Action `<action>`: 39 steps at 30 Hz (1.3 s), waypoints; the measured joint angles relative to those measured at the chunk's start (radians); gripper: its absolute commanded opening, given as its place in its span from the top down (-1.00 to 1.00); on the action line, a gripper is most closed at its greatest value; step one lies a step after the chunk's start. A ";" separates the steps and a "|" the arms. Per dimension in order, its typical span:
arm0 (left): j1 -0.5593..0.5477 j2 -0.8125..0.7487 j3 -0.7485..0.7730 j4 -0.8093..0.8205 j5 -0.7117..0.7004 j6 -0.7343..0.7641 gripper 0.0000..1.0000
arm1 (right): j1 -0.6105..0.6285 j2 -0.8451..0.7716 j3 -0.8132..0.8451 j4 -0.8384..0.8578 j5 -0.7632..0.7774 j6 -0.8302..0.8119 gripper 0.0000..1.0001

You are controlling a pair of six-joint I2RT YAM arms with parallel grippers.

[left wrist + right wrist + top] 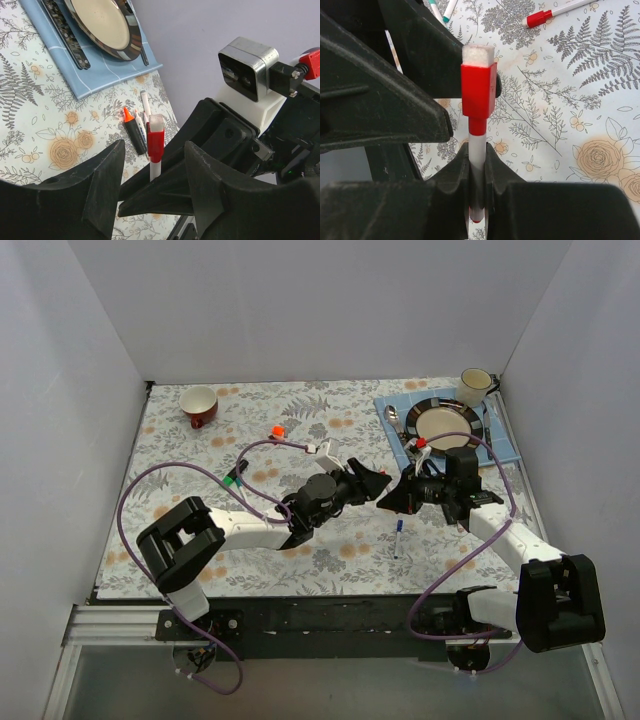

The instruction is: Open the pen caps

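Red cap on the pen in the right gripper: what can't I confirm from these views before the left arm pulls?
1. Left wrist: the red cap sits inside the open left gripper. Whether a finger touches it cannot be judged.
2. Right wrist: the right gripper hides much of the pen barrel. Whether the cap is seated or loosened is unclear.
3. Top external: both grippers hide cap and pen where they meet.

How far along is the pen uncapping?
Done: nothing I can confirm. In hand: right gripper clamps a white pen, red cap still on; left gripper open around the cap. Left: pull it, then the other red-capped pen lying nearby.
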 measured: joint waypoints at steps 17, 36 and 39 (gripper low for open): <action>0.000 0.001 0.008 0.000 0.000 -0.008 0.46 | 0.016 0.000 0.000 -0.010 -0.055 -0.033 0.97; 0.135 -0.069 0.043 -0.151 0.217 0.035 1.00 | 0.074 0.038 0.069 -0.034 0.001 -0.166 0.97; 0.186 -0.093 0.106 -0.249 0.301 0.068 1.00 | 0.088 0.043 0.102 0.005 0.023 -0.185 0.97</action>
